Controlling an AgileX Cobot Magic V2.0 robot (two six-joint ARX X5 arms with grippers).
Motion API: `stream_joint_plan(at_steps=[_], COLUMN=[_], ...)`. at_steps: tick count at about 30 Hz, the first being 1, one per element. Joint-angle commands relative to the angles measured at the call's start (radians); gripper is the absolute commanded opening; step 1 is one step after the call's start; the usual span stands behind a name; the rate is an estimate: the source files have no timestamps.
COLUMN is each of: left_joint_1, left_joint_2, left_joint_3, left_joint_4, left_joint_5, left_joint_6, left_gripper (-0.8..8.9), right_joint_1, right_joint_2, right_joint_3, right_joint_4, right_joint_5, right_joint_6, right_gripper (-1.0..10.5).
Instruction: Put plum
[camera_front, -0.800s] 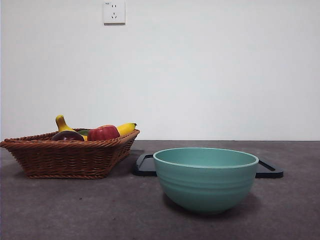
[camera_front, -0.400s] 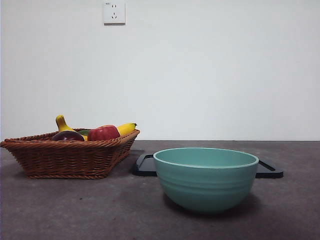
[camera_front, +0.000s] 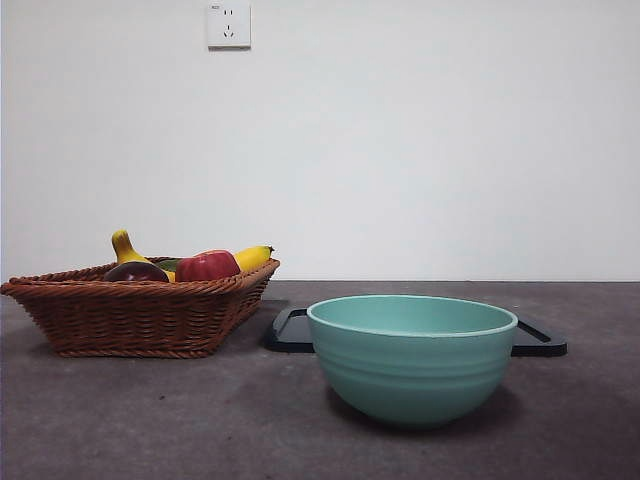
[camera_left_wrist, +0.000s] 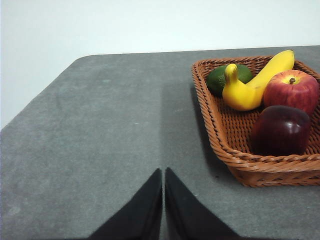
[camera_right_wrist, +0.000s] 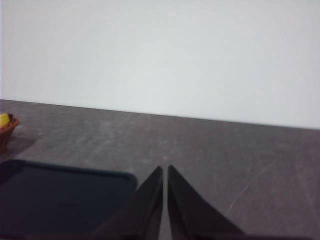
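- The left end effector (camera_left_wrist: 163, 200) is clenched on nothing, its two black jaws pressed tip to tip above bare grey surface (camera_left_wrist: 110, 130), well apart from the basket.
- The right end effector (camera_right_wrist: 165, 197) is likewise clenched and empty, over the surface with the corner of a black tray (camera_right_wrist: 60, 195) just beside it at about 9 o'clock; the tray runs off the picture's edge.
- Neither arm appears in the front view.
- The plum (camera_left_wrist: 281, 130) lies in the wicker basket (camera_left_wrist: 220, 135), in the corner nearest the left wrist camera, just beside the near rim. It is roundish, so no long axis or pointing direction can be made out.
- In the front view the basket's wall (camera_front: 140, 315) hides most of the plum (camera_front: 135, 271); only its dark top shows.
- In the basket, a red apple (camera_left_wrist: 291, 91) sits at the plum's 12 o'clock, seemingly touching it; a yellow banana (camera_left_wrist: 255, 82) lies at 11 o'clock, and a green fruit (camera_left_wrist: 217, 80) is partly hidden behind the banana.
- The basket's right side is cut off in the left wrist view.
- A teal bowl (camera_front: 412, 358) stands at the basket's 3 o'clock in the front view; its inside is hard to see from this low angle.
- The bowl hides the middle of the black tray (camera_front: 290, 330) behind it.
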Motion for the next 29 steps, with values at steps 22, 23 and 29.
stream_joint_plan(at_steps=[22, 23, 29], left_joint_1=[0.002, 0.002, 0.002], left_joint_2=[-0.002, -0.002, -0.002], left_joint_3=[-0.021, -0.021, -0.021], left_joint_4=[-0.006, -0.006, -0.006], left_joint_5=[-0.004, -0.004, -0.004], left_joint_6=[-0.006, -0.006, -0.006], left_gripper=[0.07, 0.07, 0.07], right_joint_1=[-0.002, -0.002, -0.002], right_joint_2=[-0.029, -0.029, -0.029], right_joint_3=[-0.086, -0.086, -0.086], right_joint_4=[-0.171, -0.166, -0.146], right_joint_5=[0.082, 0.082, 0.082], right_joint_6=[0.054, 0.053, 0.053], right_gripper=[0.1, 0.1, 0.1])
